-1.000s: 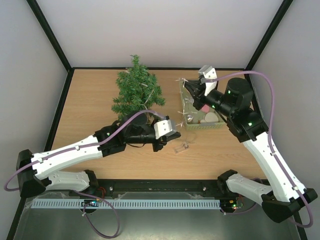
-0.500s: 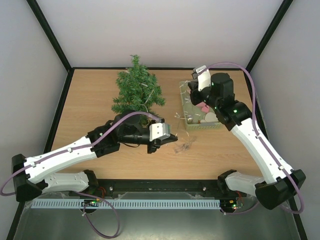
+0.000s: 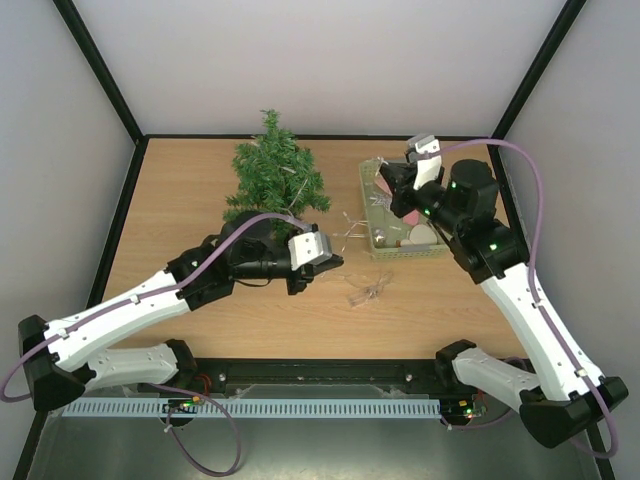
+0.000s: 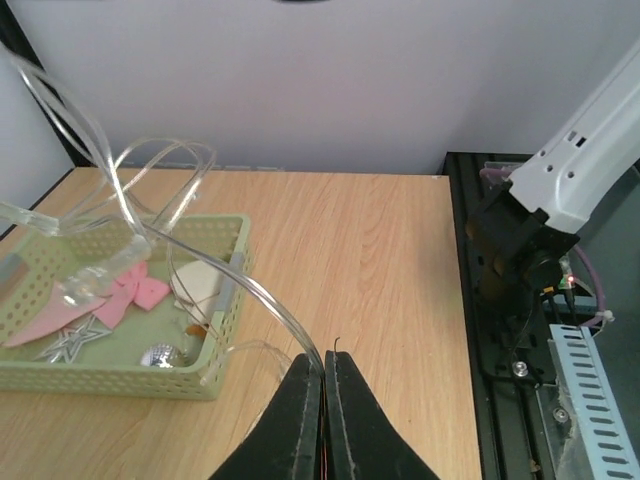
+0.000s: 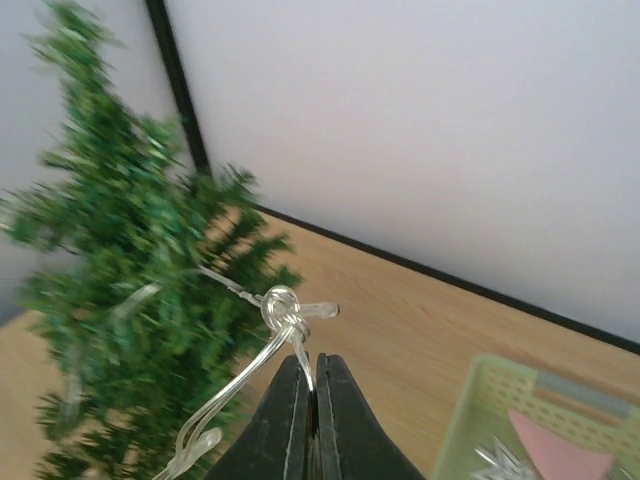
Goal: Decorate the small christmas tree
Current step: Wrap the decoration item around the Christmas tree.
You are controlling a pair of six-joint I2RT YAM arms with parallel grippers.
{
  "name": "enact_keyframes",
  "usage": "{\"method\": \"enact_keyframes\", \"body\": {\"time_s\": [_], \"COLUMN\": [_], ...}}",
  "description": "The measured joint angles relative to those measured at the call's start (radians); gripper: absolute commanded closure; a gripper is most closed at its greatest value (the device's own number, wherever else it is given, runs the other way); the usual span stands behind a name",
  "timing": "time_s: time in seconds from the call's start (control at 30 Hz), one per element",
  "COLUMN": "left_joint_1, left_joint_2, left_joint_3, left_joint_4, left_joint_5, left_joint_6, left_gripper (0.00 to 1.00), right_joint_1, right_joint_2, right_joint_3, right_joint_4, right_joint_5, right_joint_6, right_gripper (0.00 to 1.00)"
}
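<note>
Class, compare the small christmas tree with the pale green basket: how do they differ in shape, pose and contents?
The small christmas tree stands upright, a dark bristly cone; the pale green basket lies flat, a low lattice-walled rectangle. The tree has a clear strand in its branches; the basket holds pink pieces and a silver star. Both are green and sit on the wooden table.

The left arm (image 3: 120, 308) and the right arm (image 3: 540, 325) are made of white shells and black joints. A lilac cable (image 3: 545, 200) is looped along each. Black tapered fingers (image 4: 298, 420) are borne by the left claw (image 4: 324, 362).
</note>
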State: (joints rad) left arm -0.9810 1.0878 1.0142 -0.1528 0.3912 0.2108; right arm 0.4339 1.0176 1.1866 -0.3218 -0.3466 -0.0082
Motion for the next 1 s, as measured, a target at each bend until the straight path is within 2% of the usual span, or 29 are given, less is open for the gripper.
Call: {"method": "enact_keyframes", "body": {"time_s": [0.17, 0.37, 0.6, 1.0], "left_joint_1": [0.011, 0.016, 0.016, 0.016], "left_joint_2": [0.006, 0.047, 0.065, 0.064], "left_joint_3": [0.000, 0.013, 0.017, 0.019], "left_joint_4": [-0.004, -0.018, -0.019, -0.045], "left_joint_5": [0.000, 0.004, 0.037, 0.167], "left_joint_6": [0.006, 0.014, 0.019, 0.049], "left_gripper": [0.98, 0.98, 0.98, 0.98], "right_joint_1": [0.027, 0.109, 0.110, 0.111], "right_joint_2": [-0.038, -0.055, -0.003, 0.218], "right_joint_3": [-0.031, -0.069, -0.009, 0.162], "right_joint_4": [0.134, 0.178, 0.170, 0.034], "right_joint_5": [-0.183, -0.262, -0.217, -0.071], "right_joint_6": [0.109, 0.152, 0.136, 0.016], "right_gripper": [0.98, 0.98, 0.98, 0.98]}}
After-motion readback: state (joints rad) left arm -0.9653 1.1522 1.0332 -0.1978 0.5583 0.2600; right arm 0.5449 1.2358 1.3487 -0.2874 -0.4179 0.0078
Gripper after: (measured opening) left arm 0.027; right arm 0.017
